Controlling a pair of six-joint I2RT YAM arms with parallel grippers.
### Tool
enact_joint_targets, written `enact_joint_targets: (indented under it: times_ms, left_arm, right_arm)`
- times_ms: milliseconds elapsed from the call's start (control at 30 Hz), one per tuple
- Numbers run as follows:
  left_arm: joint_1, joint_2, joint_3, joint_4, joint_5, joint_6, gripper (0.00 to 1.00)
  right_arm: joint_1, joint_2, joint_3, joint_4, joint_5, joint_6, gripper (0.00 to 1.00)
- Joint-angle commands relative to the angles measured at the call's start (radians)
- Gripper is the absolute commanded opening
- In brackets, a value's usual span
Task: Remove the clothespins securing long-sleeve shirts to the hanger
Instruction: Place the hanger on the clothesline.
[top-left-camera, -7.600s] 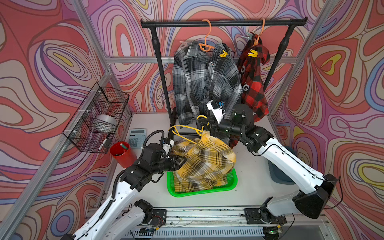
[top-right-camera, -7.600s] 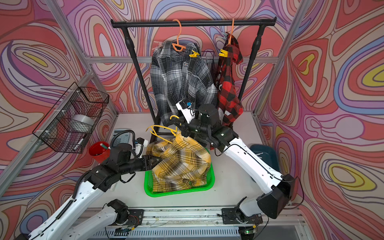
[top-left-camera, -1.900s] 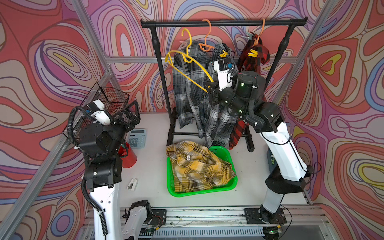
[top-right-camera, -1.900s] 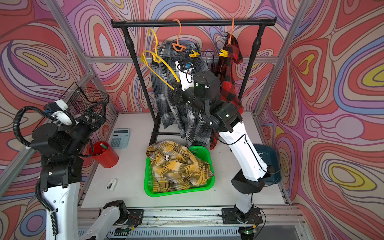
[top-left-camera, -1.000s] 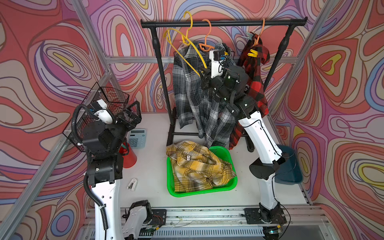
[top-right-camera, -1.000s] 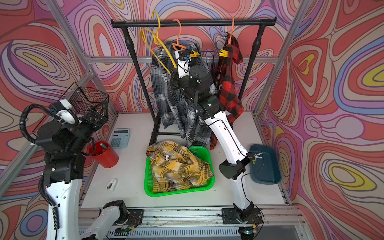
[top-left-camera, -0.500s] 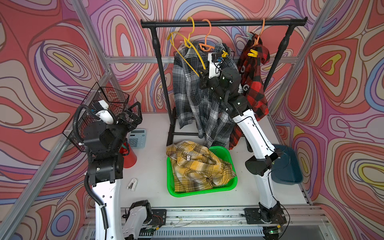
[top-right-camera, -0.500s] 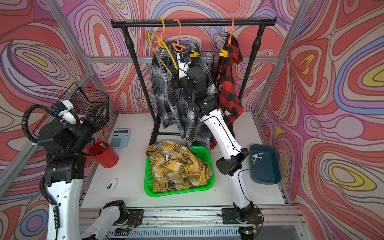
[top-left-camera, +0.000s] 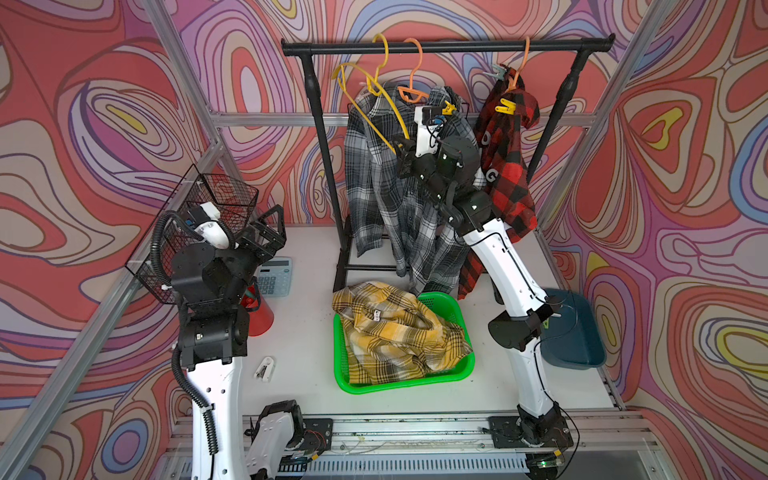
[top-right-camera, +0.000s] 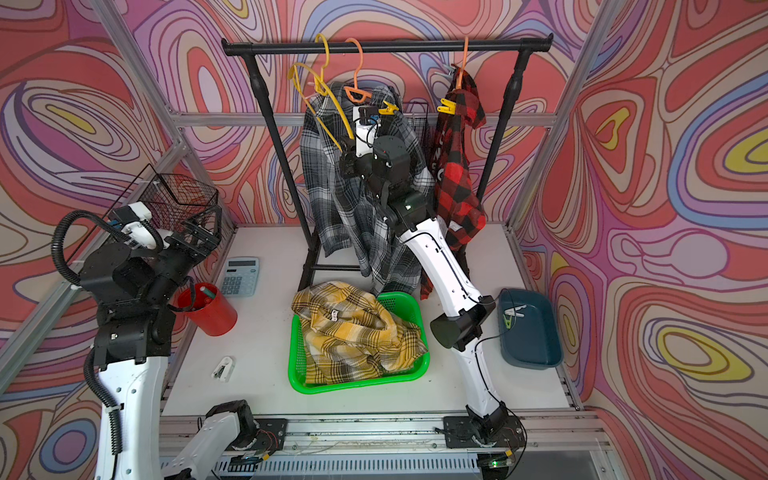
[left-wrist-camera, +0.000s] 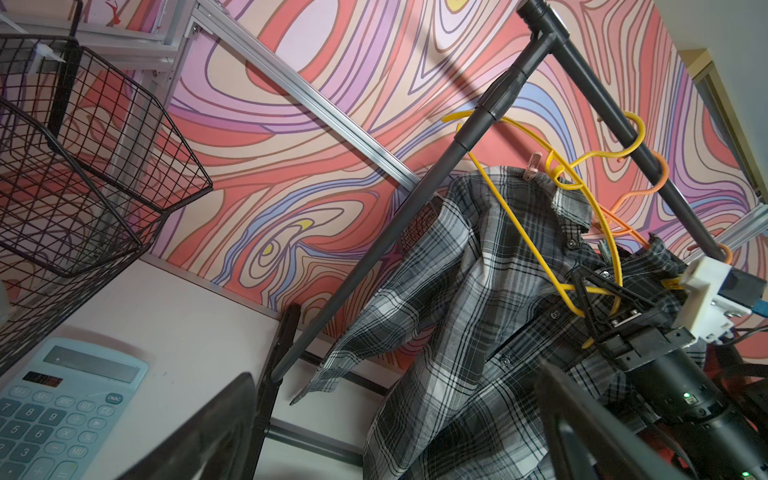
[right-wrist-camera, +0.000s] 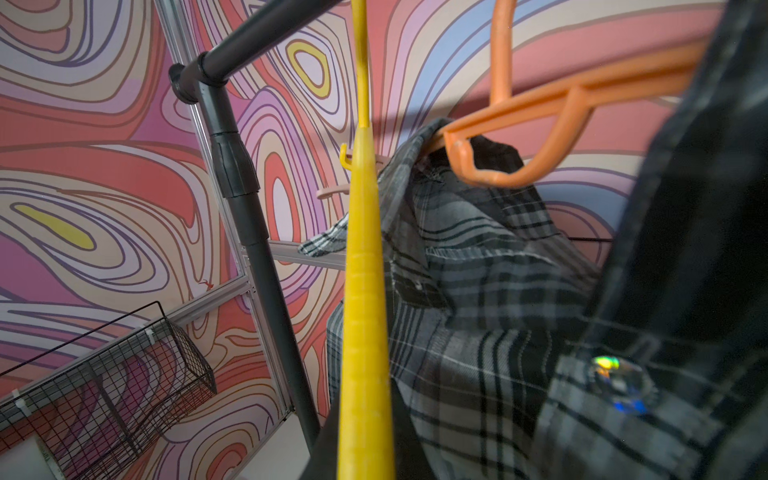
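Observation:
My right gripper (top-left-camera: 402, 147) is shut on the lower bar of an empty yellow hanger (top-left-camera: 374, 95), whose hook sits over the black rail (top-left-camera: 457, 45). The bar runs between the jaws in the right wrist view (right-wrist-camera: 365, 291). Beside it a grey plaid shirt (top-left-camera: 395, 208) hangs on an orange hanger (top-left-camera: 411, 89), with a yellow clothespin (top-left-camera: 449, 109) and a pale pink clothespin (left-wrist-camera: 533, 166). A red-black shirt (top-left-camera: 507, 166) carries a yellow clothespin (top-left-camera: 505, 107). The yellow plaid shirt (top-left-camera: 399, 332) lies in the green basket (top-left-camera: 399, 384). My left gripper (top-left-camera: 266, 232) is open, raised by the wire basket.
A wire basket (top-left-camera: 216, 208) hangs on the left frame. On the table are a calculator (top-left-camera: 274, 276), a red cup (top-right-camera: 212, 309), a white clothespin (top-left-camera: 264, 368) and a blue tray (top-right-camera: 536, 345) holding clothespins (top-right-camera: 513, 313). The rack's black posts stand behind the green basket.
My right gripper has carried the yellow hanger up and across, and its hook has settled over the rail. The left arm has moved up and to the left.

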Motion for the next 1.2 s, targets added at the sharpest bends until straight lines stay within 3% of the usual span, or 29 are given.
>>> enact_joint_targets:
  times_ms: [0,667,767,900,967,1167]
  left_arm:
    - [0.004,-0.005,-0.012,0.041,0.018,-0.017,1.0]
    - [0.004,-0.024,-0.037,0.036,0.017,-0.015,1.0]
    - [0.004,-0.03,-0.057,0.038,0.016,-0.02,1.0]
    - [0.005,-0.04,-0.087,0.035,0.013,-0.026,1.0]
    - [0.005,-0.044,-0.103,0.03,0.012,-0.027,1.0]
    - [0.003,-0.051,-0.177,0.0,0.037,-0.042,1.0]
  right_arm:
    - [0.033,0.028,0.005,0.032,0.002,-0.013,0.0]
    - [0.147,0.04,-0.028,0.05,0.001,-0.035,0.0]
    - [0.147,-0.005,-0.088,0.073,0.001,-0.037,0.35]
    - [0.147,-0.067,-0.158,0.083,0.011,-0.053,0.66]
    - [0.147,-0.091,-0.188,0.077,0.017,-0.056,0.74]
    - [0.148,-0.235,-0.417,0.1,0.021,-0.028,0.8]
